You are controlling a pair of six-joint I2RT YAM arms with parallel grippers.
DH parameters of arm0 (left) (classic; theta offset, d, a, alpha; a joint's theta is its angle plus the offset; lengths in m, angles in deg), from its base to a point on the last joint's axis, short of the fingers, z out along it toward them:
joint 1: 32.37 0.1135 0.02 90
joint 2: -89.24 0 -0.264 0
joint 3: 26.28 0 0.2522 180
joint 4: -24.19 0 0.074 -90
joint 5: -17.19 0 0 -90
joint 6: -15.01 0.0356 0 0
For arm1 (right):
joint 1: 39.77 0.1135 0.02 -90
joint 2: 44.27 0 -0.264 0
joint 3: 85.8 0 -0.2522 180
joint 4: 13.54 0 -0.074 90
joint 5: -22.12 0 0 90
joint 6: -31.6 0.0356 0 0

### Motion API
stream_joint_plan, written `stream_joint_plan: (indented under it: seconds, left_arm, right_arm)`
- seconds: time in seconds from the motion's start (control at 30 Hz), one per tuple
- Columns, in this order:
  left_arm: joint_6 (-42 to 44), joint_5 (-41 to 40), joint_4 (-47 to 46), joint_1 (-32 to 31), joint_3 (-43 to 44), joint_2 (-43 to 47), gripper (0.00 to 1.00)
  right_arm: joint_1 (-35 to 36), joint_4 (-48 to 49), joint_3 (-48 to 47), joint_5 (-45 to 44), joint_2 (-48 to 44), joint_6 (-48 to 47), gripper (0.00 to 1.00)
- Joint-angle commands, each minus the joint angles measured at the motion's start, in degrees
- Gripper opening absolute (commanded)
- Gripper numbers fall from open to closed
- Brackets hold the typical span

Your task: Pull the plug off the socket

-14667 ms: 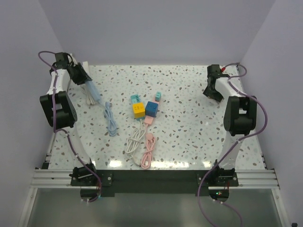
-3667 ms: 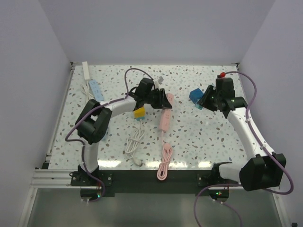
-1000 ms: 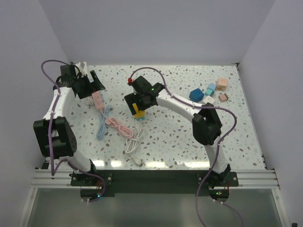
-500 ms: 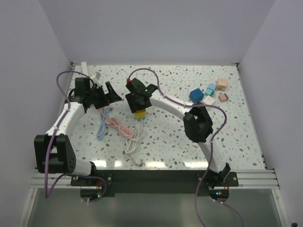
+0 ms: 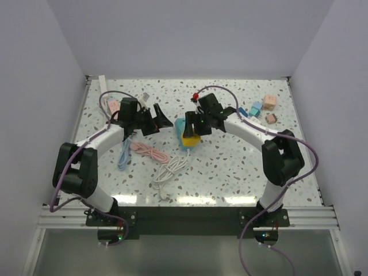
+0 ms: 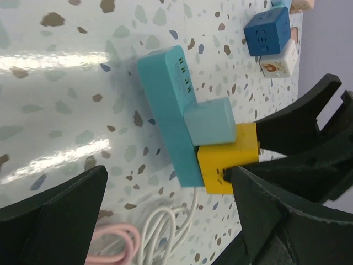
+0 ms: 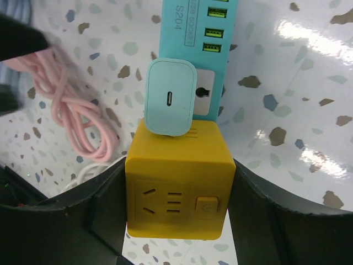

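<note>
Right wrist view: the teal strip [image 7: 193,27] runs off the top edge, its lower end hidden behind the plug [image 7: 170,98] and the yellow cube [image 7: 179,182]. Left wrist view: fingers [image 6: 298,124] of the right end effector [image 7: 179,207] cover the cube's far side; the white cable [image 6: 165,234] leaves the bottom edge, and a pinkish block [image 6: 302,4] is cut by the top edge. From above, the strip's sockets are too small to make out.
</note>
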Motion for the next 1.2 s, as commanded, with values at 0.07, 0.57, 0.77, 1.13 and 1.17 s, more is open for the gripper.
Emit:
stream_joint_plan:
  seconds: [0.07,0.57,0.77,1.13,1.17]
  left_arm:
    - [-6.8,-4.0,-10.2,-6.2,3.5,-5.3,1.00]
    - [-14.9,-11.4,-16.4,-11.4,4.1,-10.9,1.00]
    - [-18.5,-9.3,-20.2,-14.8,5.4,-11.7,0.95]
    - [-19.8,-5.7,-24.5,-15.5,1.4,-12.4,0.09]
    - [-19.4,-5.5,-24.7,-15.5,0.9,-12.5,0.05]
  right_arm:
    - [1.6,11.2,6.5,7.7,-9.6,3.0,0.00]
    - [1.7,14.5,10.7,8.1,-18.3,5.6,0.00]
    - [1.7,15.6,11.3,7.0,-18.4,5.3,0.00]
    - [1.0,18.6,13.0,1.9,-22.1,6.7,0.00]
    - [0.9,18.6,13.1,2.2,-22.2,7.2,0.00]
